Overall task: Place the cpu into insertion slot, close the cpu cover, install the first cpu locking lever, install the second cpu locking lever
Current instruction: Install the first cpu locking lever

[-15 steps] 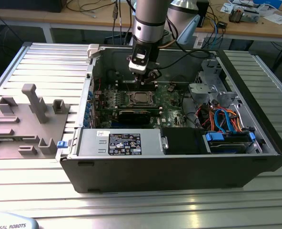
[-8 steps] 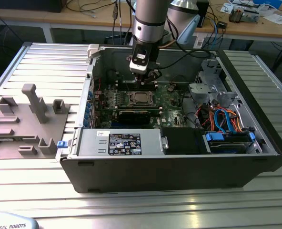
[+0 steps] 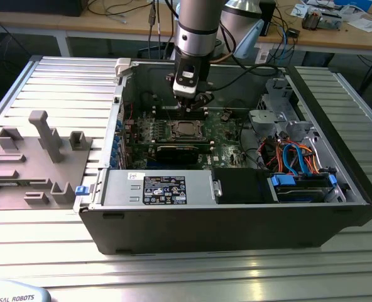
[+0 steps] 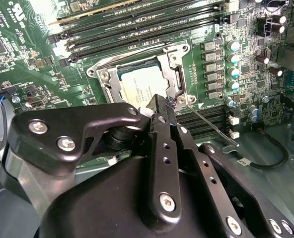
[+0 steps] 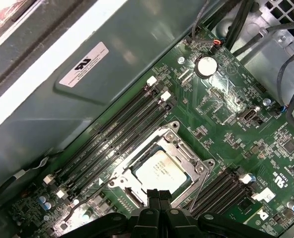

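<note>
The cpu [image 4: 142, 87] lies flat in the insertion slot [image 4: 98, 73] on the green motherboard [image 3: 227, 126]; its silver top shows in both wrist views [image 5: 159, 171]. The cpu cover [image 5: 182, 144] lies down around the chip as a silver frame. A thin wire locking lever [image 4: 211, 126] sticks out sideways from the socket's corner, raised at an angle over the board. My gripper [image 3: 191, 111] hangs just above the socket's edge, its fingers [image 5: 154, 198] pressed together and shut on nothing. The fingertips [image 4: 159, 101] sit at the cover's rim beside the lever's root.
Long black memory slots [image 5: 117, 134] run beside the socket. The open computer case [image 3: 236, 220] has a power supply [image 3: 164, 189] at the front, and a drive cage [image 3: 271, 113] and blue cables [image 3: 296, 160] on the exterior view's right. A grey fixture [image 3: 41, 157] stands outside, on the exterior view's left.
</note>
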{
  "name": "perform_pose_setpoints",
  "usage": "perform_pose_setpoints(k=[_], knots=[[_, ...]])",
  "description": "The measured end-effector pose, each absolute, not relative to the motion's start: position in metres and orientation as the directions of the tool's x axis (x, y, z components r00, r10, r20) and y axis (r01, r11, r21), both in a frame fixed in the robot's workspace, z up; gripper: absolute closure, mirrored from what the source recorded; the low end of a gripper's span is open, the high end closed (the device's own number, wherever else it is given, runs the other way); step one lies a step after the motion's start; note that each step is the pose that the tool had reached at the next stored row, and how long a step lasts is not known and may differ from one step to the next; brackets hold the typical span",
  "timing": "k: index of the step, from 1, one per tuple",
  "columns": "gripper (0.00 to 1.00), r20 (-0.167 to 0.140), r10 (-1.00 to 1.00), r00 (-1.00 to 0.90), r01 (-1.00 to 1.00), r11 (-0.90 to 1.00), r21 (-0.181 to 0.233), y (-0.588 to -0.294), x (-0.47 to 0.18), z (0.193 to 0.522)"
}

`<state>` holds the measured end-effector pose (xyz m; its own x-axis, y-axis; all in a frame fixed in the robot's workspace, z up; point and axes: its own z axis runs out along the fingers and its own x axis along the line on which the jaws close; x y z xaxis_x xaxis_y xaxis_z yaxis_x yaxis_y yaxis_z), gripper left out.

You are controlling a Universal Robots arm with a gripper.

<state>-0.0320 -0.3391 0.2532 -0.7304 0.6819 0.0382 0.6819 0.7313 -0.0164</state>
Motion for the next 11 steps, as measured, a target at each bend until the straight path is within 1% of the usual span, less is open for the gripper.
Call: perform_pose_setpoints(k=[11], knots=[[0.89,0.038,0.653,-0.757,0.653,0.758,-0.016,-0.3391,-0.032,0.2532]])
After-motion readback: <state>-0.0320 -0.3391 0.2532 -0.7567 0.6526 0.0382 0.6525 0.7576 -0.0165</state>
